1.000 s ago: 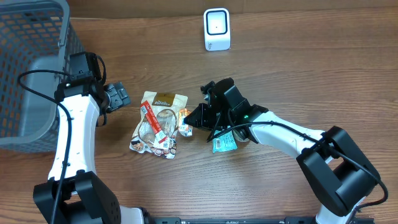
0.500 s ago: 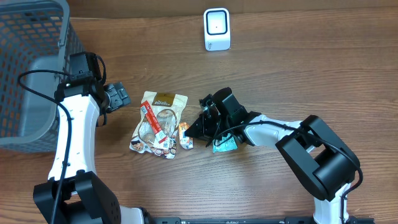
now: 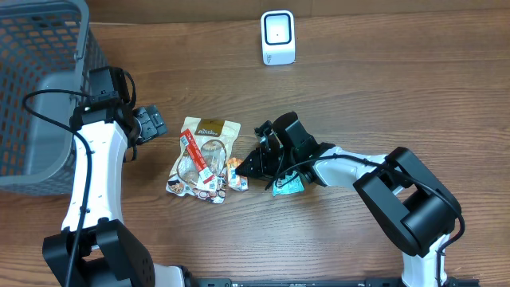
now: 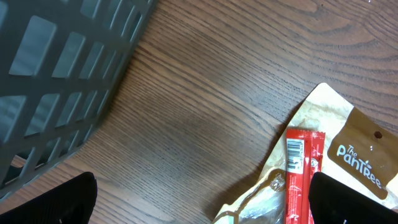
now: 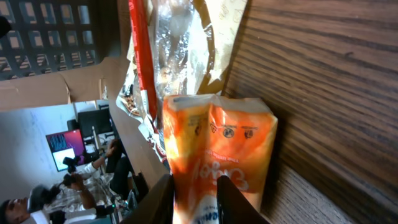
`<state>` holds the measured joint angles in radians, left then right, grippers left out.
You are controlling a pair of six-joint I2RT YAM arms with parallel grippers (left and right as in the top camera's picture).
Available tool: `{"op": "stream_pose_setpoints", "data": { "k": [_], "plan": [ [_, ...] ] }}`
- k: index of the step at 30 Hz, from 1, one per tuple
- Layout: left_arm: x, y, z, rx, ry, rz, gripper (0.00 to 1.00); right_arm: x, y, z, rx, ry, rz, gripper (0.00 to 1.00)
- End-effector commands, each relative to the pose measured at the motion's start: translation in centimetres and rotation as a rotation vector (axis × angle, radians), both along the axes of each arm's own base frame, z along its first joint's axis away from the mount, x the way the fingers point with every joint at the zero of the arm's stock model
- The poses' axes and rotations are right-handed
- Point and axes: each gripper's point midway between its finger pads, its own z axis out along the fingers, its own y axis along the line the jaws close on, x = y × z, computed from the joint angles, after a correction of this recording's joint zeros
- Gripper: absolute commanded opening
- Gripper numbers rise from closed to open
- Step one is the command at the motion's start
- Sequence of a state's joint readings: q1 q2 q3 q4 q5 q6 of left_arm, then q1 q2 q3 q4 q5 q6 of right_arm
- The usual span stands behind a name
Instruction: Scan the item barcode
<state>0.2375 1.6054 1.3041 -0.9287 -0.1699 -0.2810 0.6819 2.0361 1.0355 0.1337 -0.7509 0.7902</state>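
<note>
Your right hand is down at the orange packet; your left hand is spread wide and holds nothing.

On the right wrist view the two fingers straddle the packet's near end, but you cannot tell whether they pinch it or only flank it; the packet lies on the counter, touching the right edge of the tan pouch, which carries a red stick; a teal packet pokes out from under your right arm; the scanner stands upright at the far edge, well apart from the packet; the grey basket is beside your left arm.
</note>
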Motion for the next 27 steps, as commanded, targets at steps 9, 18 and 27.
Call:
{"op": "stream_pose_setpoints", "data": {
  "k": [9,18,27],
  "plan": [
    [0.0,0.2,0.5,0.018,-0.006,-0.008,1.0,0.3,-0.4,2.1,0.005,-0.081,0.015,0.26],
    [0.0,0.2,0.5,0.018,-0.006,-0.008,1.0,1.8,-1.6,4.4,-0.127,-0.18,-0.041,0.23],
    [0.0,0.2,0.5,0.018,-0.006,-0.008,1.0,1.1,-1.2,3.2,-0.234,-0.234,-0.042,0.04]
  ]
}}
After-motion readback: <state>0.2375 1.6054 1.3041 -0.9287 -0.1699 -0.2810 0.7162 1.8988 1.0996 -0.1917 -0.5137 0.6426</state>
